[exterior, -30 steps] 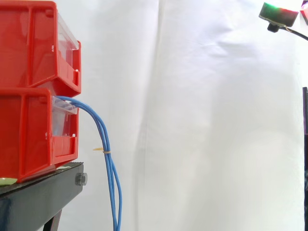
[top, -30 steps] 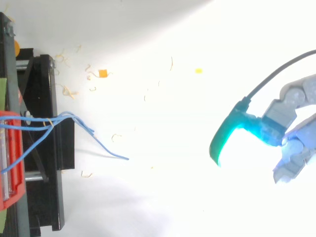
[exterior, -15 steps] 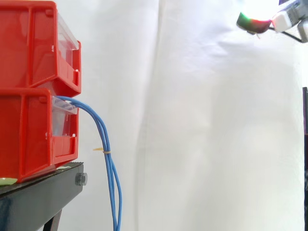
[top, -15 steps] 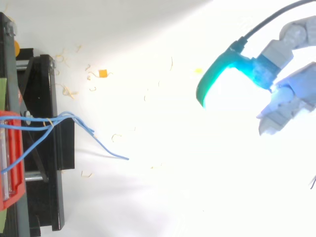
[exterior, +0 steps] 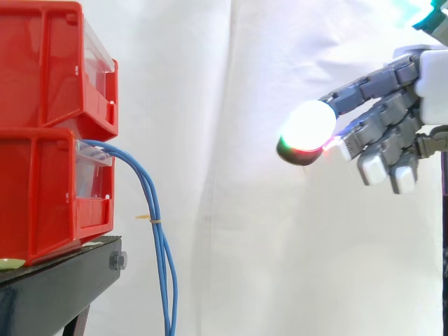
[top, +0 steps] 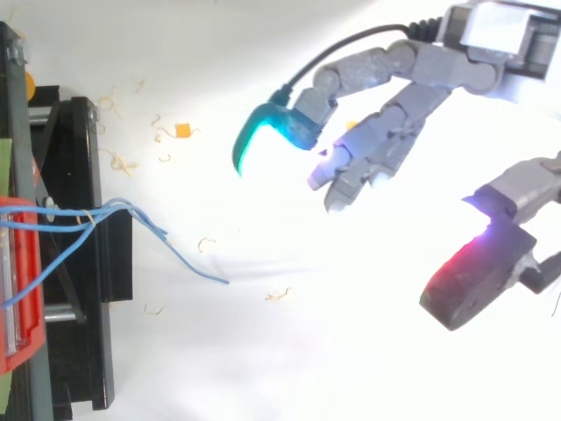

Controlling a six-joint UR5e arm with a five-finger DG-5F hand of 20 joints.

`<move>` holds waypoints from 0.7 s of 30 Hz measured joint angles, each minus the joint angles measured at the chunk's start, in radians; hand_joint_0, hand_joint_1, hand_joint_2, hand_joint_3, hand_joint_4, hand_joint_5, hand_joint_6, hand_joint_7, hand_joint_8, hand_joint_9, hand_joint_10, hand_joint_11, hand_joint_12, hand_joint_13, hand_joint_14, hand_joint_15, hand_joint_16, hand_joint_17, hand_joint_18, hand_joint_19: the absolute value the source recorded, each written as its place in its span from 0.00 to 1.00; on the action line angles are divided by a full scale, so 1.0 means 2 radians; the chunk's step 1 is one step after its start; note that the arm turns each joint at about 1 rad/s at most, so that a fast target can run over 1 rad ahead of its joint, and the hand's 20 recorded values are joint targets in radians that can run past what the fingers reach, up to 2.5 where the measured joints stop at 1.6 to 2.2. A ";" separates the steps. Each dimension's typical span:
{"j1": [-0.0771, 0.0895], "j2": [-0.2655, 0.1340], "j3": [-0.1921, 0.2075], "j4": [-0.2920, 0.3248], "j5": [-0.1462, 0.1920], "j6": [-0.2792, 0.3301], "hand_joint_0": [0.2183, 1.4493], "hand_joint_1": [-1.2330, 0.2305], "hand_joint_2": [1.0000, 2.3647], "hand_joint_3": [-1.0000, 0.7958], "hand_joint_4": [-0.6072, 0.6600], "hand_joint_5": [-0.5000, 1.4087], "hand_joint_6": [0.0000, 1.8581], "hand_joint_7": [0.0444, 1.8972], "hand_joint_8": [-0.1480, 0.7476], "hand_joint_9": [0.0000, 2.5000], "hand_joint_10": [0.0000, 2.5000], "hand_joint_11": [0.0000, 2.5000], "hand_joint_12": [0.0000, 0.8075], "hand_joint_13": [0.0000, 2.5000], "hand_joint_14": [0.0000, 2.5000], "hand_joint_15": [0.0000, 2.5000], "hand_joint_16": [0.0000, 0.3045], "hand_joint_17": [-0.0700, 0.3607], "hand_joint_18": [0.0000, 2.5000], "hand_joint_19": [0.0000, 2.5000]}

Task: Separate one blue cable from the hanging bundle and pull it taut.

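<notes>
Blue cables [exterior: 156, 224] hang untouched from the lower red bin [exterior: 42, 203]. Our hand [exterior: 430, 87] has swung down and nearer, still well apart from them, fingers spread wide and empty. We judge the approach only begun.

Robot hand [top: 412, 96] now nearer cables [exterior: 155, 210].

clear air separates the grey robot hand [exterior: 399, 105], fingers spread, from the hanging bundle of thin blue cables [exterior: 155, 224]; just behind the bundle, stacked red plastic bins [exterior: 42, 189] on a black metal stand [exterior: 56, 287] block passage.
</notes>
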 measured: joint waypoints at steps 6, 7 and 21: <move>-0.009 -0.019 0.000 0.023 -0.009 -0.010 0.08 0.48 0.00 0.28 0.70 0.15 0.27 0.32 0.60 0.35 0.00 0.03 0.48 0.39 0.00 0.09 0.15 0.41 0.47 0.00; -0.012 -0.026 0.000 0.029 -0.013 -0.009 0.08 0.48 0.00 0.28 0.70 0.15 0.27 0.32 0.60 0.35 0.00 0.02 0.49 0.39 0.00 0.09 0.15 0.41 0.47 0.00; -0.028 -0.069 0.002 0.112 -0.049 -0.003 0.08 0.48 0.00 0.28 0.69 0.15 0.27 0.32 0.60 0.36 0.00 0.03 0.47 0.38 0.00 0.09 0.15 0.40 0.46 0.00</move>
